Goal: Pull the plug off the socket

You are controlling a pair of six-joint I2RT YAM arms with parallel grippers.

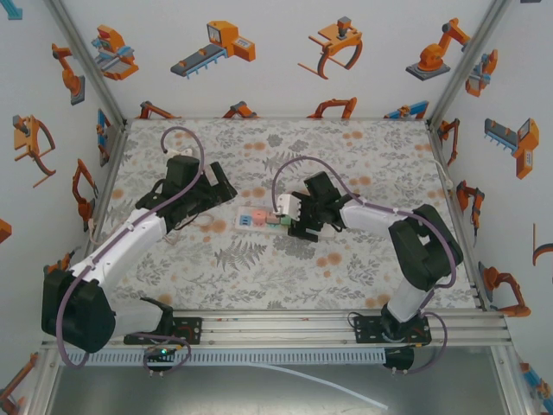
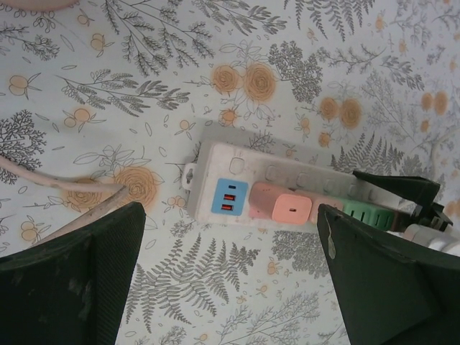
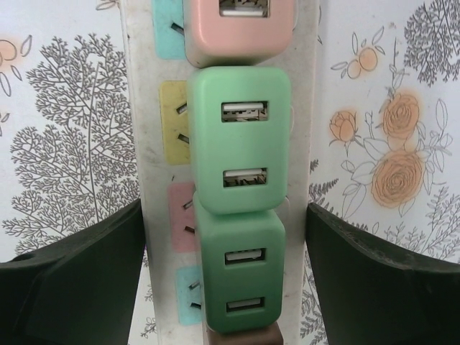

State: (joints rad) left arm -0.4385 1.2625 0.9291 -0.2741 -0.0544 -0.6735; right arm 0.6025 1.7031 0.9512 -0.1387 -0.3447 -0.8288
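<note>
Your right gripper (image 3: 226, 277): jaws closed on strip's sides | green plug (image 3: 242, 266) seated between them | your left gripper (image 2: 230, 280): jaws apart, pink plugs (image 2: 280, 205) just ahead, uncontacted

White socket strip (image 3: 140, 108); pale green plug (image 3: 241, 147), darker green plug (image 3: 241, 277), pink plug (image 3: 241, 32). Desk (image 1: 259, 277): grey ferns, orange blossoms.

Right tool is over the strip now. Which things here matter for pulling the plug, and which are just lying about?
For the job: power strip, upper green charger, lower green charger, right tool closed on the strip around them, left tool, open.

Just lying about: pink charger, empty blue socket, floral table cover.
</note>
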